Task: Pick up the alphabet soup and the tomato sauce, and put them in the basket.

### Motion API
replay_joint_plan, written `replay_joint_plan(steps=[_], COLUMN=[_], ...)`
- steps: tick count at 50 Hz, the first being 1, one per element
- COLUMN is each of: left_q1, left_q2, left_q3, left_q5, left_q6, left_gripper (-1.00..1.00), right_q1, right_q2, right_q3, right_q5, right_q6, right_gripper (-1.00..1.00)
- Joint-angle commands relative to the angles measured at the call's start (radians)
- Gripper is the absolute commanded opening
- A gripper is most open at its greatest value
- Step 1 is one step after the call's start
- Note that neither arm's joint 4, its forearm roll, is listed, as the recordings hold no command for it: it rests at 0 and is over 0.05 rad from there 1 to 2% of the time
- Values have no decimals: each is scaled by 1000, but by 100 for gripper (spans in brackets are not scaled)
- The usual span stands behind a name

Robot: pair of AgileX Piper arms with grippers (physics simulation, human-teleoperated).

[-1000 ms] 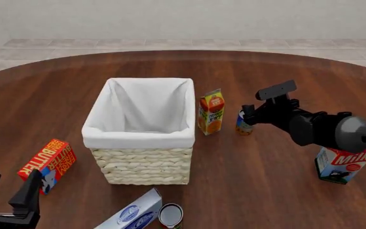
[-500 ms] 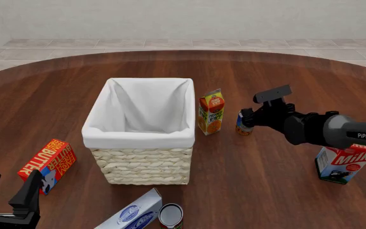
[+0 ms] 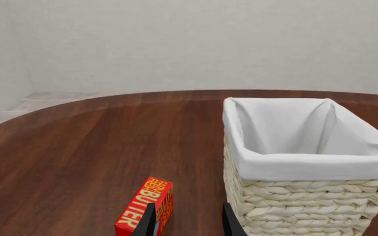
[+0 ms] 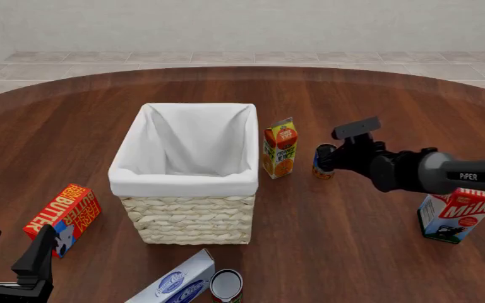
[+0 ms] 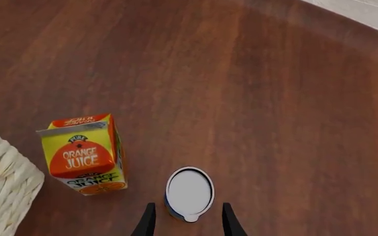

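Now I'm lining up my right gripper [image 5: 185, 221] on the alphabet soup [image 5: 189, 192], fingers spread, can just ahead between their tips. Next I must ease forward, straddle it and close; the basket [image 4: 184, 181] waits beyond the juice carton [image 5: 84, 155].

I count two cans: the alphabet soup [image 4: 323, 162] at my 1 o'clock and the tomato sauce [image 4: 225, 286] at 6 o'clock. One basket [image 4: 184, 182], one butter box [image 4: 62, 218], one juice carton [image 4: 280, 148], one milk carton [image 4: 456, 216], one blue-and-white box [image 4: 177, 282]
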Motion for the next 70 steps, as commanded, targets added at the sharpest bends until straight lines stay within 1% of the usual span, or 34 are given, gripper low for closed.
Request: replay_joint_plan(steps=[1,22,23,25,42,57,65,70], left_q1=[0,0,5,6,10,10,11,11], left_q2=[0,1,35,45,70,47,43,42], left_q3=[0,0,0,0,0,0,0,0], left_q5=[0,0,-28,-37,-61,-37,-33,-32], left_q6=[0,0,8,8,13,15,15,15], left_gripper=[100,100,100,100,100,100,100,100], right_q1=[6,-5,-5,-4,-7,-13,-11,-13], right_q2=[27,107,109,115,145,170,198,200], right_q3=[-17,-61,-61,-63,-70,-84,-117,-113], right_q5=[-2,-10,-11,-14,-24,-26,-12,-16], right_q6=[6,8,8,9,11,11,13,14], right_gripper=[100,100,100,100,100,100,100,100])
